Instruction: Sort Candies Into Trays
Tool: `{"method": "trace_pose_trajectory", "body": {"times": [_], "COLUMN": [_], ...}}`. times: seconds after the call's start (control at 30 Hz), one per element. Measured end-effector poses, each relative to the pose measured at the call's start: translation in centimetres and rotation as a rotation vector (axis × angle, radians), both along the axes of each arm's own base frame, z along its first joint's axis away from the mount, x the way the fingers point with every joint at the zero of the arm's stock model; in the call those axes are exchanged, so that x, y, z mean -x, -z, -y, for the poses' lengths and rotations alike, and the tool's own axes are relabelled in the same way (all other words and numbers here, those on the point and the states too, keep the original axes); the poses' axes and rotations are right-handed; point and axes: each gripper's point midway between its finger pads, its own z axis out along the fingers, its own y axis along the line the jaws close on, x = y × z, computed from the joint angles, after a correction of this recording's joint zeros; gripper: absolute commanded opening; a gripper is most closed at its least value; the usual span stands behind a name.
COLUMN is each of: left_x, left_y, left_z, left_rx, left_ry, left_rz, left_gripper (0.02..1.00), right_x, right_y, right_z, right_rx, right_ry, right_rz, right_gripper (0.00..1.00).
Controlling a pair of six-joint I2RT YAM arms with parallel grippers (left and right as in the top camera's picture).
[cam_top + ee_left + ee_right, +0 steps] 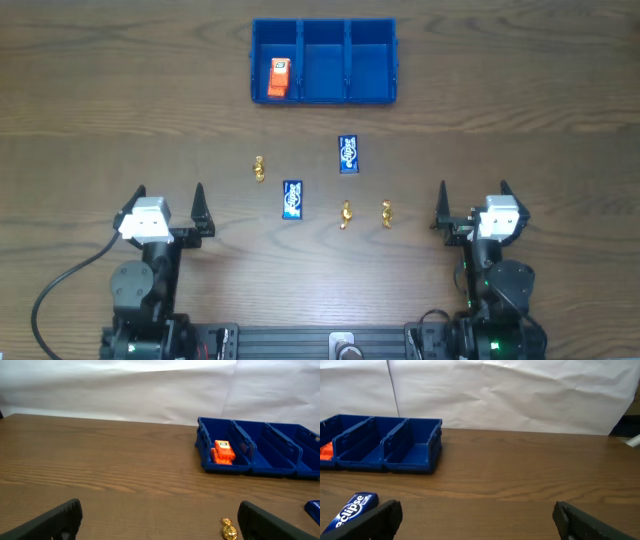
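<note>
The left gripper (170,206) is held raised near its base at the left of the wooden table (100,100), its fingers spread wide and holding nothing. The right gripper (473,205) is sitting in the same way at the right, also wide open and empty. A blue three-compartment tray (322,100) is standing at the far middle of the table, and an orange-wrapped candy (279,78) is lying in its left compartment. The other two compartments are holding nothing. Five candies are lying loose on the wood between the tray and the arms. The farther blue candy pack (348,154) is lying just below the tray's right half, and the nearer blue candy pack (292,199) is lying closer to the arms and slightly left of it. The left gold-wrapped candy (260,168) is sitting apart to the left. The middle gold-wrapped candy (346,214) and the right gold-wrapped candy (386,212) are lying near each other, not touching, to the right of the nearer pack. Neither gripper is touching any candy.
</note>
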Motion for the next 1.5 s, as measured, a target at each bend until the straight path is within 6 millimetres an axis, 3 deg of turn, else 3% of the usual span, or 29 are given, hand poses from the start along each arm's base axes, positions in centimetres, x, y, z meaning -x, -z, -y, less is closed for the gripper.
{"method": "trace_pose_trajectory", "body": {"times": [0.53,0.67,0.77,0.87,0.93,1.03,1.07,1.1,1.23,1.27,1.5], "left_x": [0.0,0.0,0.0,0.0,0.0,0.0,0.0,0.0,0.0,0.0,0.0], "left_y": [0.0,0.0,0.0,-0.1,-0.1,-0.1,-0.1,-0.1,-0.1,-0.1,0.0], "left_z": [0.0,0.0,0.0,0.0,0.0,0.0,0.0,0.0,0.0,0.0,0.0], "left_rx": [0.000,0.000,-0.004,-0.008,-0.012,-0.015,-0.015,-0.015,-0.015,-0.015,-0.015], "left_ry": [0.000,0.000,0.001,0.002,0.001,0.002,0.002,0.002,0.002,0.002,0.002], "left_rz": [0.000,0.001,-0.001,0.000,0.001,0.000,0.000,0.000,0.000,0.000,-0.001], "left_gripper": [0.998,0.998,0.998,0.998,0.998,0.998,0.996,0.998,0.998,0.996,0.998], "right_x": [-0.2,-0.8,-2.3,-4.8,-6.4,-8.1,-8.7,-8.9,-8.0,-7.0,-2.9], "right_y": [-0.4,-0.1,-2.8,-5.2,-5.4,-4.1,-2.7,-2.1,0.8,2.2,7.4], "right_z": [-0.5,-2.0,-3.6,-6.2,-8.8,-13.2,-16.1,-17.2,-22.0,-24.3,-28.9], "right_rx": [-0.027,-0.111,-0.151,-0.168,-0.167,-0.162,-0.155,-0.151,-0.145,-0.129,-0.100], "right_ry": [-0.029,-0.100,-0.169,-0.257,-0.317,-0.366,-0.381,-0.384,-0.358,-0.349,-0.216], "right_rz": [0.011,-0.163,-0.292,-0.411,-0.500,-0.652,-0.753,-0.785,-0.970,-1.041,-1.204], "right_gripper": [0.998,0.998,0.998,0.998,0.998,0.998,0.998,0.998,0.998,0.998,0.998]}}
